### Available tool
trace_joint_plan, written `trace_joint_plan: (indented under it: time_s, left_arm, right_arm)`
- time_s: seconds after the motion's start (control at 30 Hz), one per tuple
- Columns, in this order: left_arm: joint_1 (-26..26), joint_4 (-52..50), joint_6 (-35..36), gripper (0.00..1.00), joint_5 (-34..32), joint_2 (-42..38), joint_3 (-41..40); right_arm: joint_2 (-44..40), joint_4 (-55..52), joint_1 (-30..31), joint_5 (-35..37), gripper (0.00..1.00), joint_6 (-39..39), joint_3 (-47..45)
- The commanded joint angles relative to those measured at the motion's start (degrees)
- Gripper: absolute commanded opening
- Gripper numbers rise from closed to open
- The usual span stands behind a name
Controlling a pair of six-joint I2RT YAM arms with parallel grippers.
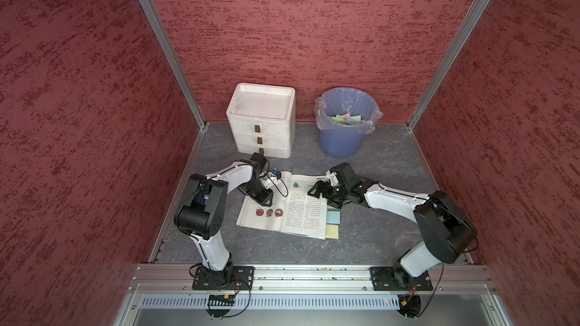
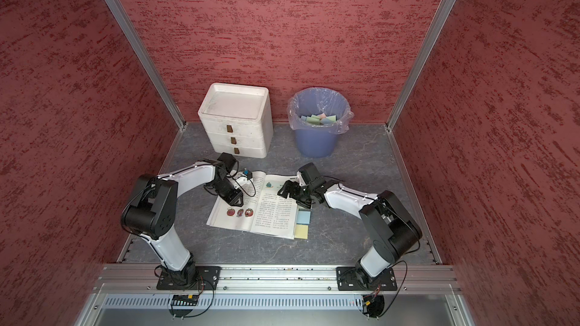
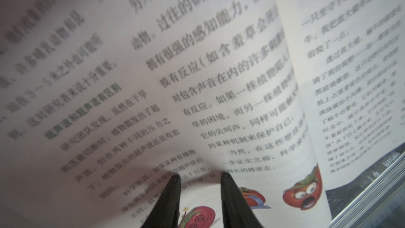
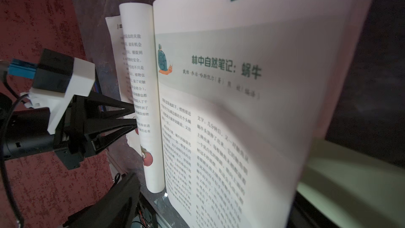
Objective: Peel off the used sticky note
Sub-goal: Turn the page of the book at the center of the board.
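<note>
Sticky notes (image 1: 333, 216) (blue, yellow) at rt edge of book (image 1: 292, 214), seemingly flat

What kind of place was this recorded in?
Probably a purpose-built robot test cell, not a real office: red textured wall panels in an aluminium frame, with staged props, an open book, white drawer unit and lined blue bin.

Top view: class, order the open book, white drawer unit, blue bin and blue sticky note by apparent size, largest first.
1. Open book and white drawer unit: too alike to rank.
2. Blue bin, slightly smaller.
3. Blue sticky note, by far the smallest.
</note>
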Motion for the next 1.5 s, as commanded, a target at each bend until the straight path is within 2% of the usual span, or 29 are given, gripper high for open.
trace_joint_plan:
  time_s: [0.0,0.2,0.53,0.73,0.97,1.07,1.17,1.27,1.47]
  left_arm:
    - [-0.60,1.25,-0.17,0.34,0.30,0.97,-0.50]
    - [0.63,0.42,-0.16,0.34,2.72,0.25,-0.03]
    - [16.60,-6.48,2.47,0.33,11.62,-5.54,4.73]
    - [23.73,-9.34,5.01,0.33,13.52,-8.85,5.37]
    - [29.96,-12.32,7.06,0.33,14.83,-10.45,8.07]
    - [29.11,-13.06,6.84,0.33,14.99,-10.58,9.01]
    - [25.17,-13.27,5.46,0.33,14.72,-10.82,9.12]
    - [18.86,-12.79,3.80,0.33,14.71,-11.14,9.46]
    - [6.28,-13.26,0.20,0.33,15.65,-7.25,14.64]
  right_arm:
    - [-0.95,-1.31,1.32,-0.32,0.93,-0.81,2.00]
    - [2.12,1.45,4.93,-1.12,0.93,1.50,5.44]
    - [12.10,0.03,15.24,-2.07,0.94,1.52,23.44]
    - [18.49,1.12,18.07,-3.35,0.95,2.58,30.01]
    - [22.12,2.04,18.88,-4.52,0.96,3.08,33.92]
    - [21.37,2.10,18.76,-4.71,0.96,2.68,34.05]
    - [17.69,1.00,18.10,-3.38,0.97,1.40,31.24]
    - [10.97,0.08,15.34,-0.82,0.97,0.84,23.32]
    - [-4.66,-4.50,4.60,4.38,0.97,-0.16,4.40]
